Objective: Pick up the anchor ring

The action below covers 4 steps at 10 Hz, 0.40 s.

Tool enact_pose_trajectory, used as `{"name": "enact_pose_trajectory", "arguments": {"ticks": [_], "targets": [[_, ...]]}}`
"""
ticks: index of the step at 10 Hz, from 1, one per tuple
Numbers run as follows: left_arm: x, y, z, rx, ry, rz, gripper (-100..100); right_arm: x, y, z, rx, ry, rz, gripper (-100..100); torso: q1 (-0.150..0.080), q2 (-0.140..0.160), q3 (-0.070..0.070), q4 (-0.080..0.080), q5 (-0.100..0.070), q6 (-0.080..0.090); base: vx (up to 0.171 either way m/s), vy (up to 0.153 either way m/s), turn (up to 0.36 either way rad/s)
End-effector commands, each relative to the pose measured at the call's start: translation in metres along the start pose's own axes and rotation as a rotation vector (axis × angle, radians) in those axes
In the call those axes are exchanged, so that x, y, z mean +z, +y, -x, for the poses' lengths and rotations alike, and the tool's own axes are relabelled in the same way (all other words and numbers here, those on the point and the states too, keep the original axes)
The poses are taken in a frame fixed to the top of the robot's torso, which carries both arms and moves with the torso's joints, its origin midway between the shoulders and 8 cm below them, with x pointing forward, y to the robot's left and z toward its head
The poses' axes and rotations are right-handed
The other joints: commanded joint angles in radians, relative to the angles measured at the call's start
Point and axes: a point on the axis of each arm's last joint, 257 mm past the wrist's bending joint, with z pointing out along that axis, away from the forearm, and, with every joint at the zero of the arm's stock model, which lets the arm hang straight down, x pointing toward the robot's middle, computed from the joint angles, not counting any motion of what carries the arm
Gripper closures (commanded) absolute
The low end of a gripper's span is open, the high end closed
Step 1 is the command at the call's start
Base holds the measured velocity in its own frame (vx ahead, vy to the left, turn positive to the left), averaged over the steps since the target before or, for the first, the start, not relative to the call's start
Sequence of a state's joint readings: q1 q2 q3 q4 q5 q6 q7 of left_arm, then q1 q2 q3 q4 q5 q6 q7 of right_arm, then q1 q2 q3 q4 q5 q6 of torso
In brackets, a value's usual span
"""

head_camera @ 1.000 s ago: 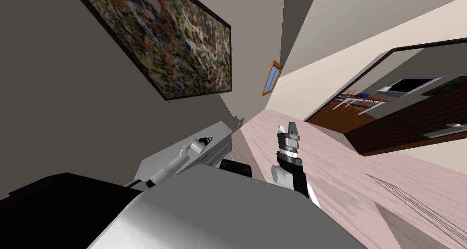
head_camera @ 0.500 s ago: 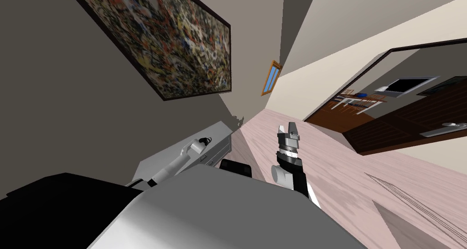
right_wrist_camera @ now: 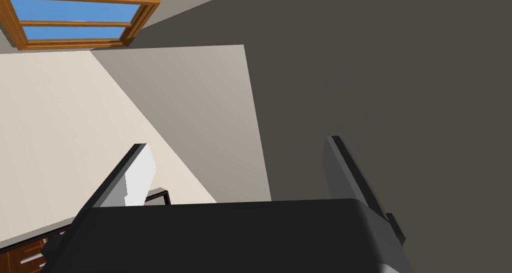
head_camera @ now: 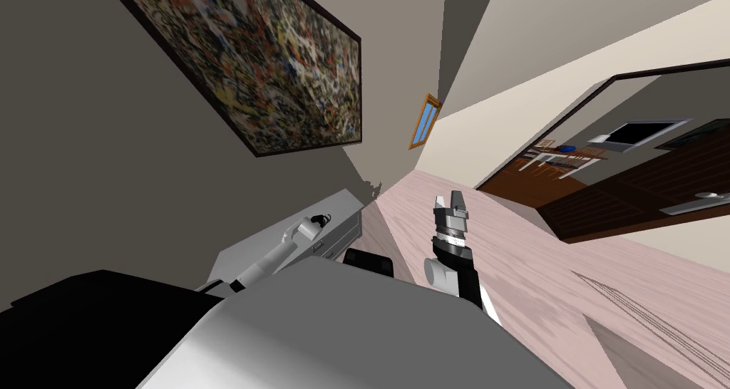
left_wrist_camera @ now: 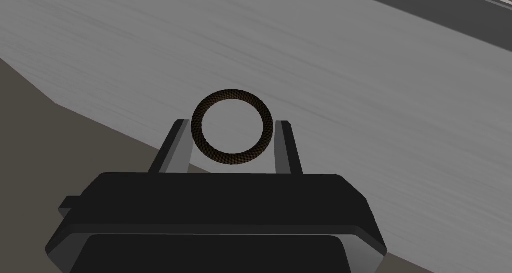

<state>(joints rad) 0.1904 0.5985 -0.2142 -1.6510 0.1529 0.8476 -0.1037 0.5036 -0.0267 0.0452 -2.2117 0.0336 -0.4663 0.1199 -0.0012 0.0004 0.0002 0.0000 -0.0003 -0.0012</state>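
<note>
Not much to report: little has budged in the head view over the last second, so we're parked. The big grey cabinet top sits centre-left of the head frame and is the pale backdrop in the left wrist view. Our left gripper is out over it, its two blades open on either side of the anchor ring, a dark woven-looking loop dead centre of that frame. The right gripper idles mid-frame above the floor, blades spread wide, holding nothing. We reckon the grasp and the lift are still left.
</note>
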Motion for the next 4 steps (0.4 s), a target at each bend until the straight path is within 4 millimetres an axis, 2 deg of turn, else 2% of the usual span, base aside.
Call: {"name": "enact_pose_trajectory", "arguments": {"ticks": [1,3,4], "targets": [[-0.0065,-0.0024,0.0007,0.004,0.003,0.000,100,0.0000,0.0000,0.0000,0.000,0.000,0.000,0,0.000,0.000,0.000,0.000,0.000,0.000,-0.021,-0.016,0.054],[-0.0075,-0.0036,0.0004,0.005,0.003,-0.002,100,0.0000,0.0000,0.0000,0.000,0.000,0.000,0,-0.001,0.001,0.001,0.000,0.000,0.000,-0.014,-0.011,0.023],[-0.0079,-0.0034,0.0001,0.005,0.003,-0.001,0,0.0000,0.0000,0.0000,0.000,0.000,0.000,0,0.000,0.000,0.000,0.000,0.000,0.000,0.000,0.000,0.000]]}}
